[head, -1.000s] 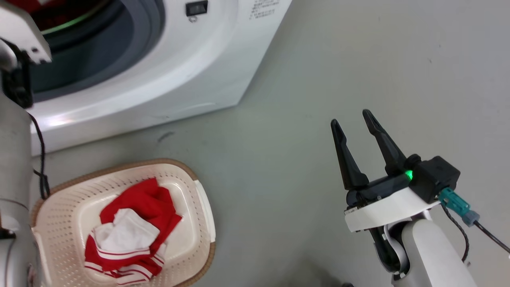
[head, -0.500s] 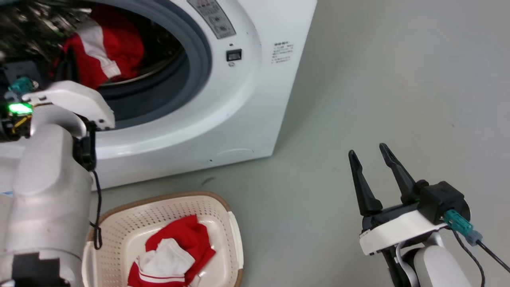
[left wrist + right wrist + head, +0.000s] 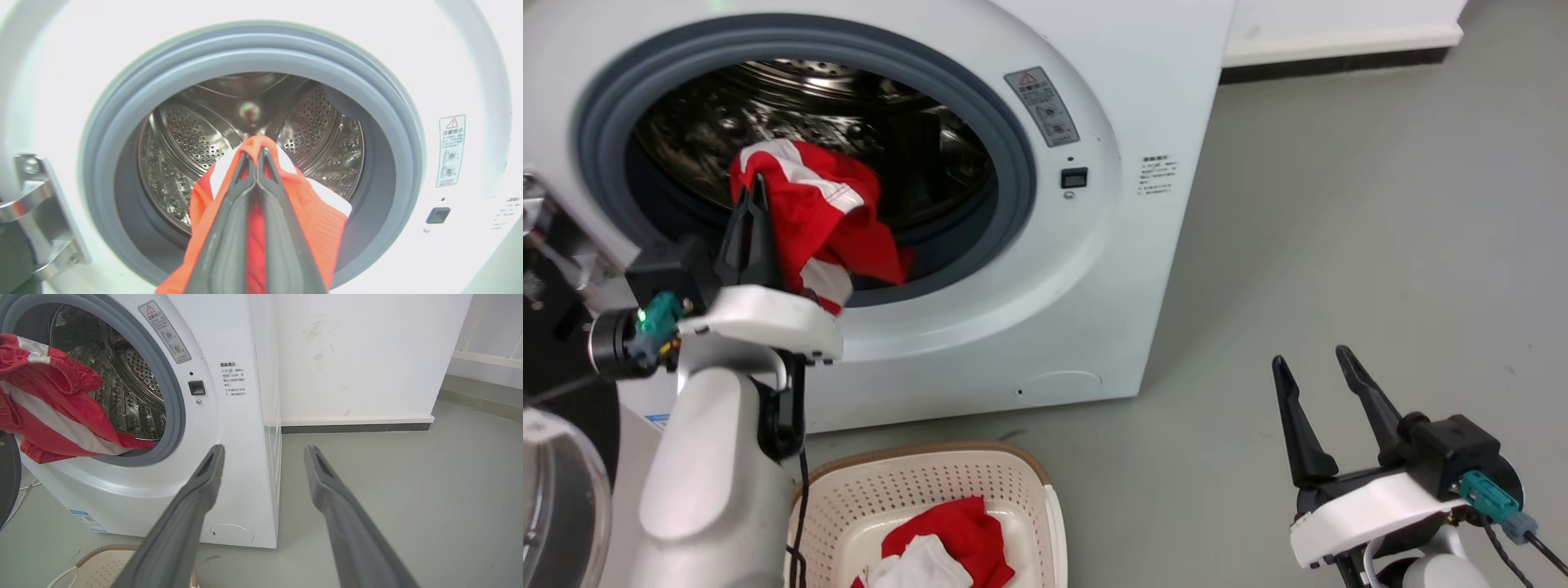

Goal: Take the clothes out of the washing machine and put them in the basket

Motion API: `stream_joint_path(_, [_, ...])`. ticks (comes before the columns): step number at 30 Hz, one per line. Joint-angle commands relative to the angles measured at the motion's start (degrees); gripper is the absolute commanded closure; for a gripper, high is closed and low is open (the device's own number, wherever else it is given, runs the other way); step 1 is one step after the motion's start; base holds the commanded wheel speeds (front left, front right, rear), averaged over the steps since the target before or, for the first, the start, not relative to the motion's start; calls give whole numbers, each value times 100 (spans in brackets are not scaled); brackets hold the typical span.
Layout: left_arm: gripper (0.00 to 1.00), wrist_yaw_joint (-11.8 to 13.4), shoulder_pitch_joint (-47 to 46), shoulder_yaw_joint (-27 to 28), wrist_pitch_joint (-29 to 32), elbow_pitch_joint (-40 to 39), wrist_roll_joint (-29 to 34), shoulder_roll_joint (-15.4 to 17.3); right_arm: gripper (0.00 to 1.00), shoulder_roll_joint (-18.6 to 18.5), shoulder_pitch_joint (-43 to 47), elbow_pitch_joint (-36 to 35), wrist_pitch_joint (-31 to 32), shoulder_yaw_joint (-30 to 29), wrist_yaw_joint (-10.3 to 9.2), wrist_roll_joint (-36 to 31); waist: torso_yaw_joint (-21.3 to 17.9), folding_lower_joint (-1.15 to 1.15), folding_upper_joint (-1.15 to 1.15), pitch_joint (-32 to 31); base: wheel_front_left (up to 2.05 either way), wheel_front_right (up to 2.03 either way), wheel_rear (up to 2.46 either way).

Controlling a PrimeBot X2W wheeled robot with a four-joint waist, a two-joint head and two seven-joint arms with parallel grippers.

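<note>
Left pincer point(image 3: 256, 153) tight on red garment point(image 3: 318, 222)

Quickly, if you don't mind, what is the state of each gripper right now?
Left gripper: shut on a red garment at the mouth of the washing machine.
Right gripper: open, holding nothing.

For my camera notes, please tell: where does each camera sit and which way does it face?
Head view: from the head, down at the washing machine and basket; left gripper shut on a red garment, right gripper open.
Left wrist view: along its shut fingers into the drum.
Right wrist view: along its open fingers at the machine's corner.
All share that garment.
</note>
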Motion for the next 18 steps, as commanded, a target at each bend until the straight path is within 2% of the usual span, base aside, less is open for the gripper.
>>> stream_joint_path(1, [100, 35, 244, -1, -15, -288, 41, -75, 0, 4, 113, -61, 44, -22, -4, -25, 139, 2, 0, -181, 0, 0, 0])
stream_joint_path(9, [100, 161, 1237, -184, 47, -1613, 136, -285, 0, 5, 333, -276, 224, -85, -4, -74, 270, 2, 0, -340, 0, 0, 0])
stream_joint_path(18, [100, 451, 2716, -376, 589, -2998, -70, -495, 0, 5, 434, -469, 335, -116, -4, -129, 417, 2, 0, -263, 0, 0, 0])
